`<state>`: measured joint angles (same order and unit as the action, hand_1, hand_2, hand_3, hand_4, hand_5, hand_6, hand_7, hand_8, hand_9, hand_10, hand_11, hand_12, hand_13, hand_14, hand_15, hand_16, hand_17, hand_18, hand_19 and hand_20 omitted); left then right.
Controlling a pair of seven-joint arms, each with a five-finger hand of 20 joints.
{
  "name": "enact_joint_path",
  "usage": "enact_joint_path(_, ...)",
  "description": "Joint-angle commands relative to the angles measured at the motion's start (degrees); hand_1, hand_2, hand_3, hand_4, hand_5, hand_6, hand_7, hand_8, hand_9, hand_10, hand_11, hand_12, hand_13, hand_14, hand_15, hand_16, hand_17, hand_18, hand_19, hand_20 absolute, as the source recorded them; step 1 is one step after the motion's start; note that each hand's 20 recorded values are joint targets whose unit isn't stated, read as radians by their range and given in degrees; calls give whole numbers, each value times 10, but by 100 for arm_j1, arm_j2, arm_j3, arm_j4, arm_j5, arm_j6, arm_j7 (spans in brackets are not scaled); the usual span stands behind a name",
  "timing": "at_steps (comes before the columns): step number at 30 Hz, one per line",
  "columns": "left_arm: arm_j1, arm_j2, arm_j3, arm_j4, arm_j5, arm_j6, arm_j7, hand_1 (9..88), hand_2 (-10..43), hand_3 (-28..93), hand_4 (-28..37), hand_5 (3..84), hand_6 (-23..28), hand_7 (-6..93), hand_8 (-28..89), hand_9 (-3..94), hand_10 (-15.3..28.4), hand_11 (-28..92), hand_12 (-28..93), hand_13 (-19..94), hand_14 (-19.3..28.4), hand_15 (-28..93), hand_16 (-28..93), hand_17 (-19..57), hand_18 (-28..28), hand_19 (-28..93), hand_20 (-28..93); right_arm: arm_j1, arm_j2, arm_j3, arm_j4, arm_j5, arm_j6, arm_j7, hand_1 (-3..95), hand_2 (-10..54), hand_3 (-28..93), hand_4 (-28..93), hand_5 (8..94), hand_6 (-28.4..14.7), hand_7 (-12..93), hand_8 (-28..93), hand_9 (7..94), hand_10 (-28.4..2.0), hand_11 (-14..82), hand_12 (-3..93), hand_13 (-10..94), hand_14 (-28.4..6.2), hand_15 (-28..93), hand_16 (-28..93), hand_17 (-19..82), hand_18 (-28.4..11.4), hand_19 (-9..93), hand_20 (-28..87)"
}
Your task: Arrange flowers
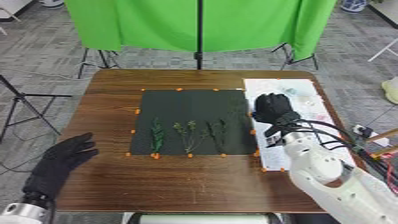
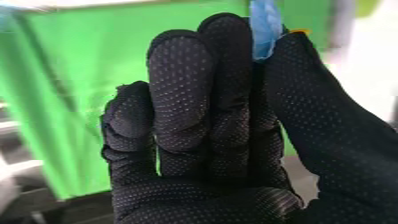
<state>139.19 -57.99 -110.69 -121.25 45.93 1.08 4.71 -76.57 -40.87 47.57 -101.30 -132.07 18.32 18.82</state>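
the table (image 1: 195, 187) holds the mat (image 1: 178, 102). right of the mat is the white sheet (image 1: 275, 157), with pale bits (image 1: 305, 91) too faint to name. left of the mat, the left hand (image 1: 62, 159) has its fingers apart; just right of the mat, the right hand (image 1: 273, 107) is over the sheet, thumb and fingers clamped on a blue piece (image 2: 264, 30), probably a bloom. green sprigs (image 1: 157, 140) lie on the mat. the step looks like adding blooms to greenery; next calls for a leftward carry over the mat, then a gentle release.
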Motion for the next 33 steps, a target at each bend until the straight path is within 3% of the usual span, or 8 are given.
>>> enact_joint_path(1, -307, 322, -294, -51, -93, -99, -165, 272, 50, 729, -279, 409, 62, 240, -119, 376, 152, 297, 145, 300, 181, 486, -64, -68, 240, 599, -31, 1261, -894, -846, 127, -195, -154, -529, 477, -95, 831, -283, 739, 6, 445, -105, 895, -46, 231, 379, 819, -16, 522, 295, 350, -177, 831, 451)
enact_joint_path(9, -441, 540, -423, 12, -127, -77, -259, 272, 50, 727, -278, 409, 62, 239, -118, 376, 152, 296, 145, 302, 180, 483, -64, -68, 241, 599, -32, 2079, -1827, -1740, 641, -348, -533, -949, 474, -95, 833, -283, 737, 7, 446, -102, 893, -46, 229, 381, 815, -17, 523, 303, 346, -176, 830, 452)
enact_joint_path(13, -391, 557, -423, 25, -162, -41, -246, 272, 50, 727, -277, 409, 62, 239, -118, 376, 153, 295, 145, 301, 181, 483, -63, -68, 241, 599, -33, 2370, -2233, -2103, 770, -386, -641, -1142, 473, -95, 831, -283, 736, 7, 447, -102, 892, -45, 228, 382, 815, -17, 524, 302, 346, -176, 830, 452)
enact_joint_path(22, -622, 687, -184, 181, -178, 47, -222, 273, 49, 727, -278, 409, 62, 237, -117, 375, 151, 296, 146, 302, 180, 483, -63, -68, 241, 599, -33, 2869, -2934, -2828, 1402, -639, -750, -1551, 471, -95, 830, -283, 729, 8, 451, -104, 887, -43, 224, 385, 805, -13, 527, 309, 340, -173, 828, 453)
enact_joint_path(23, -448, 671, -239, 78, -173, 68, -155, 273, 49, 727, -278, 409, 62, 237, -117, 375, 151, 296, 146, 302, 180, 483, -63, -69, 241, 599, -33, 2907, -2861, -3020, 1256, -626, -727, -1403, 471, -95, 830, -283, 728, 9, 452, -104, 887, -43, 224, 386, 805, -12, 527, 310, 340, -173, 828, 453)
enact_joint_path(26, -522, 712, -153, 107, -173, 80, -171, 273, 50, 726, -278, 410, 62, 238, -117, 375, 152, 296, 146, 302, 181, 484, -63, -69, 241, 600, -32, 3006, -2906, -3329, 1312, -658, -706, -1213, 470, -95, 829, -283, 725, 11, 455, -105, 886, -43, 222, 387, 803, -12, 526, 312, 339, -173, 827, 454)
enact_joint_path(27, -637, 734, -117, 167, -164, 37, -235, 273, 50, 726, -278, 410, 62, 237, -117, 375, 152, 296, 146, 302, 181, 484, -63, -69, 241, 600, -32, 3023, -2964, -3363, 1401, -675, -746, -1194, 470, -95, 828, -283, 723, 12, 456, -106, 886, -43, 222, 387, 802, -11, 526, 313, 338, -172, 827, 454)
enact_joint_path(33, -723, 764, 3, 204, -159, 10, -259, 273, 49, 726, -278, 410, 61, 239, -117, 375, 152, 295, 146, 302, 181, 484, -63, -69, 241, 600, -32, 2957, -3034, -3467, 1598, -675, -864, -1053, 468, -95, 822, -283, 719, 13, 460, -110, 882, -41, 220, 388, 797, -8, 525, 319, 338, -172, 826, 455)
